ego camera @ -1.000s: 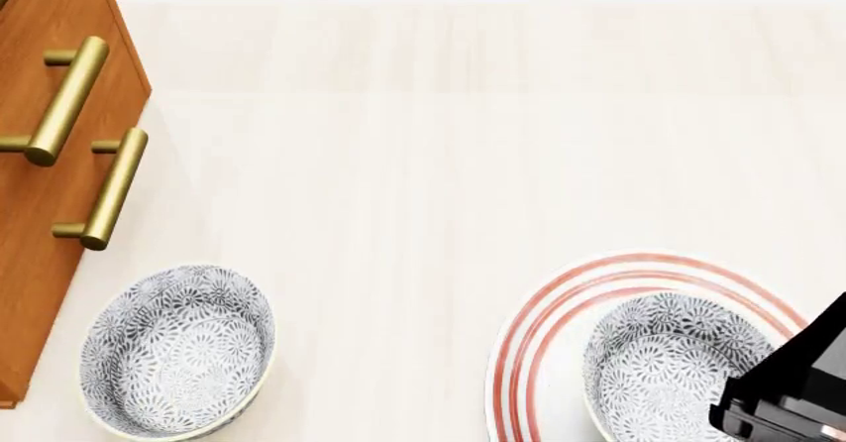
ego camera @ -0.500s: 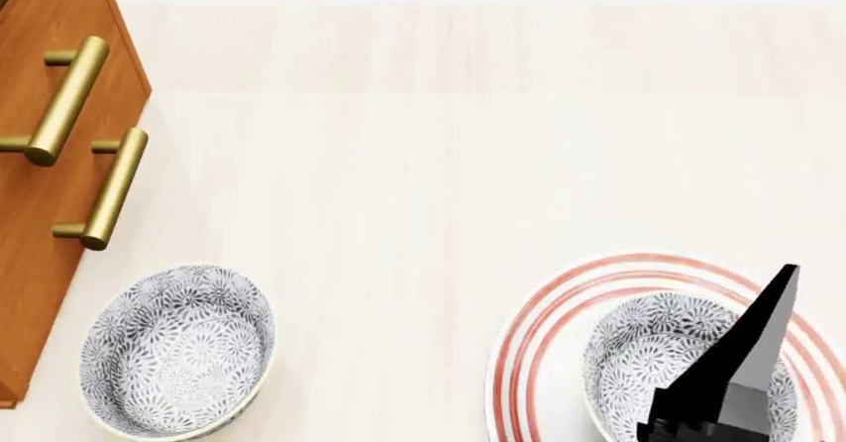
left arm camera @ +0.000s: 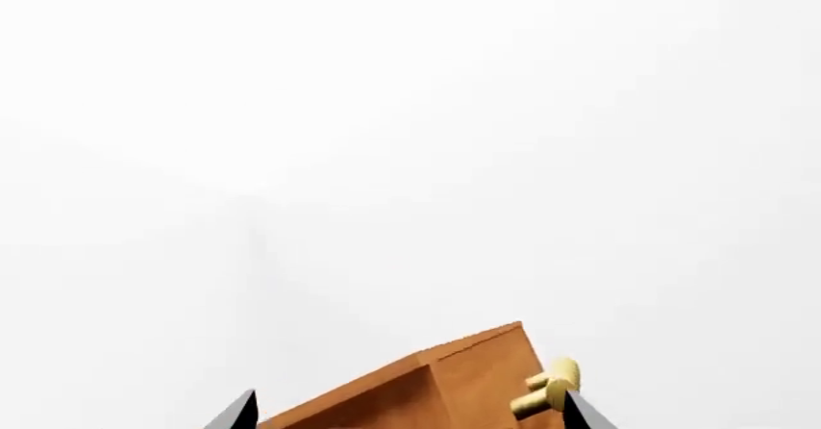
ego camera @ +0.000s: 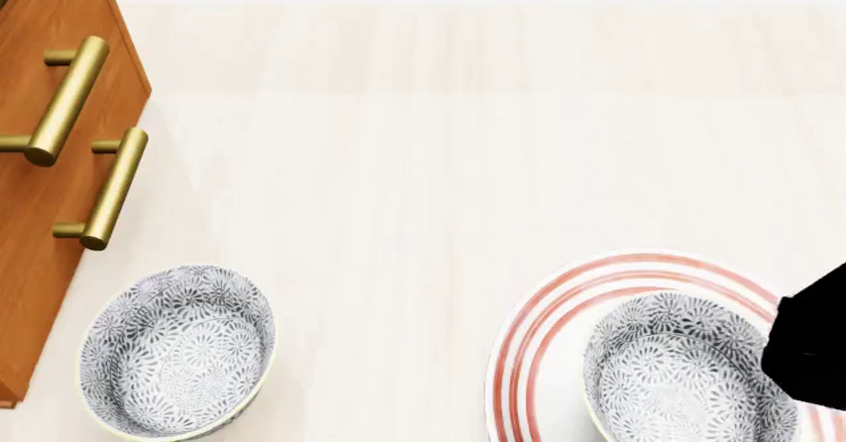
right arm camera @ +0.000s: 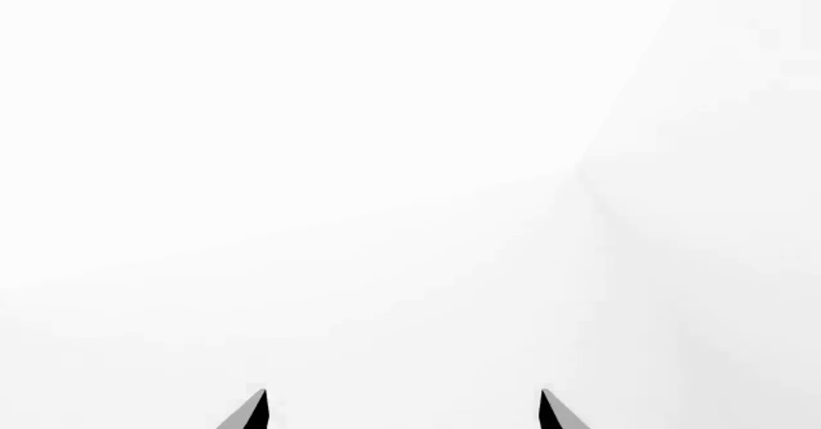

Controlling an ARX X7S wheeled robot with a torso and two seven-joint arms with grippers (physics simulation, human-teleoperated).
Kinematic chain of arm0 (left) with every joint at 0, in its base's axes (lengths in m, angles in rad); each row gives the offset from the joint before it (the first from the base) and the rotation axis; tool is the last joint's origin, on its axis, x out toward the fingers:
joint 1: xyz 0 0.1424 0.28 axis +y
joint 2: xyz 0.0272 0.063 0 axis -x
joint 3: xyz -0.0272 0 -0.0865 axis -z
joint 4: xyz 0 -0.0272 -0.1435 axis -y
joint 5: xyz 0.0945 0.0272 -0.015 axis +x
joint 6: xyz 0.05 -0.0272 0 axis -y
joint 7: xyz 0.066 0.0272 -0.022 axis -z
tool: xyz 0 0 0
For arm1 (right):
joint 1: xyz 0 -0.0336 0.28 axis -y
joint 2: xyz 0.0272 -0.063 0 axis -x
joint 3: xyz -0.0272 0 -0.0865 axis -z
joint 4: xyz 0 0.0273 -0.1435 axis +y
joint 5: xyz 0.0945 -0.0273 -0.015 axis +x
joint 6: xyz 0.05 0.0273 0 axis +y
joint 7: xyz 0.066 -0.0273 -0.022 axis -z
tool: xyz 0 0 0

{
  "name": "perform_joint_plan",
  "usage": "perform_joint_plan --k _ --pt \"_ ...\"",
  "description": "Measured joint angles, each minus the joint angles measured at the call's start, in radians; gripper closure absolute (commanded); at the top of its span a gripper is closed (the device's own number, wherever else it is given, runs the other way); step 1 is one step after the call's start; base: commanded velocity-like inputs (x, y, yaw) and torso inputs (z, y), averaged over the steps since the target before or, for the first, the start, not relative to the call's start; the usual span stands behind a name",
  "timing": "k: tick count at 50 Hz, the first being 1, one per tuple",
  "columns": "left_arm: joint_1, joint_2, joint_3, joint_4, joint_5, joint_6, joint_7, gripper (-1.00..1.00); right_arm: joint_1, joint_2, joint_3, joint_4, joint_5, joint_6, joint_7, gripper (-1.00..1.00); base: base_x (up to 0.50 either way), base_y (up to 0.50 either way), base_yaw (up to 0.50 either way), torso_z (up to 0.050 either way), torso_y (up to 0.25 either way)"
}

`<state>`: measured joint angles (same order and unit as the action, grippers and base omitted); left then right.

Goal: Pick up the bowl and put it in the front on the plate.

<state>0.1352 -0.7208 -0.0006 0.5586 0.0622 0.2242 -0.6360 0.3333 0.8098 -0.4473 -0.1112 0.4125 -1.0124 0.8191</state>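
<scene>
Resting on the plate [ego camera: 529,348], the bowl [ego camera: 687,373]

Bowl [ego camera: 687,371] on plate [ego camera: 556,323] — second bowl [ego camera: 178,351] left, beside cabinet [ego camera: 53,165].

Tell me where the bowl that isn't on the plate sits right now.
In the head view the loose bowl sits on the table at lower left, beside the wooden cabinet and well apart from the plate at lower right.

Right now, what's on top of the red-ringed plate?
A small grey floral-patterned bowl sits upright on the round white plate with red concentric rings; nothing shows inside it. A black part of the right arm covers the plate's right edge, and the frame crops its near side.
</scene>
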Motion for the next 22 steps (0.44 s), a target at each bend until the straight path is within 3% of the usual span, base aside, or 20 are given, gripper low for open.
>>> perform_joint_plan --k 9,22 --pt "0.059 -0.027 -0.131 0.06 -0.028 0.016 -0.027 -1.0 -0.01 -0.007 0.094 -0.057 0.004 0.007 -0.009 -1.0 0.0 0.0 0.0 0.0 0.0" --pt "0.092 -0.035 -0.212 0.097 -0.044 0.021 -0.045 -1.0 -0.02 -0.028 0.152 -0.08 0.003 0.024 -0.02 -1.0 0.0 0.0 0.0 0.0 0.0"
